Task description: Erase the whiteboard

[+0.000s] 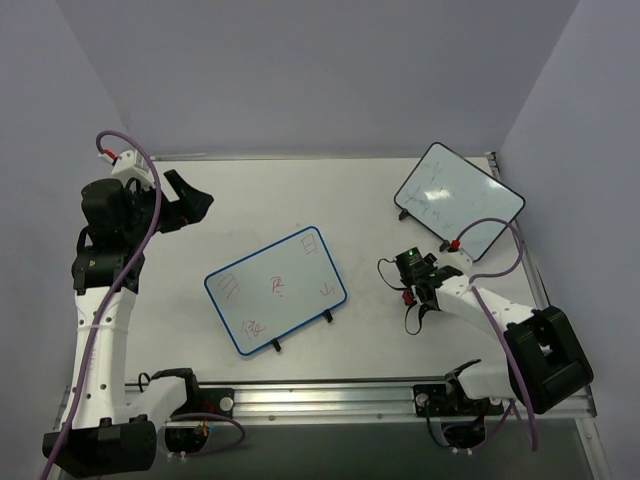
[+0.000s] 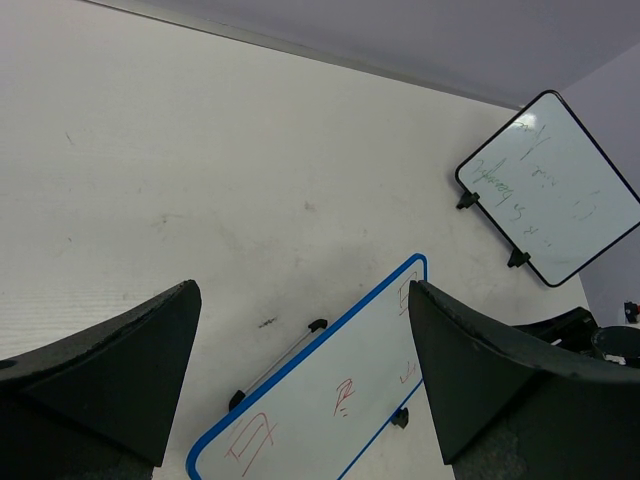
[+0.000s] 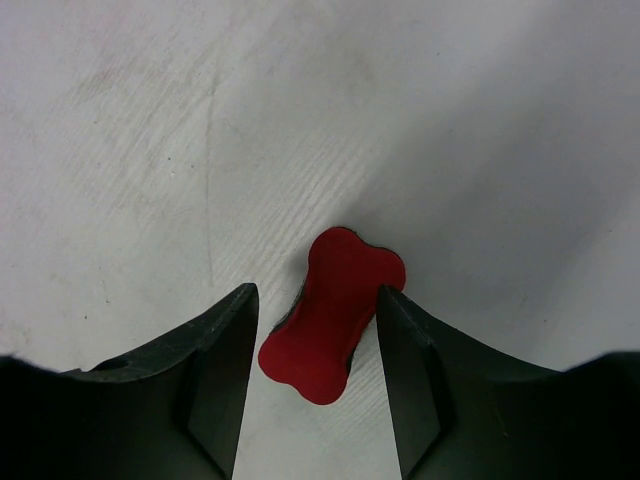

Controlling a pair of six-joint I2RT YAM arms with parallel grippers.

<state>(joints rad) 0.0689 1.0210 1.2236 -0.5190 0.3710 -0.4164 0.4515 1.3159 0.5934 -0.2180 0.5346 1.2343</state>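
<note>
The whiteboard (image 1: 275, 290) with a blue rim and red scribbles lies mid-table on small black feet; it also shows in the left wrist view (image 2: 330, 400). A red bone-shaped eraser (image 3: 332, 315) lies on the table between the fingers of my right gripper (image 3: 317, 295). That gripper is open, with the right finger at the eraser's edge and a gap on the left. In the top view my right gripper (image 1: 410, 270) is right of the whiteboard and partly hides the eraser. My left gripper (image 1: 195, 207) is open and empty, raised at the far left (image 2: 302, 290).
A black-rimmed whiteboard (image 1: 458, 200) with faint dark marks lies at the back right, also in the left wrist view (image 2: 550, 185). A metal rail (image 1: 330, 395) runs along the near table edge between the arm bases.
</note>
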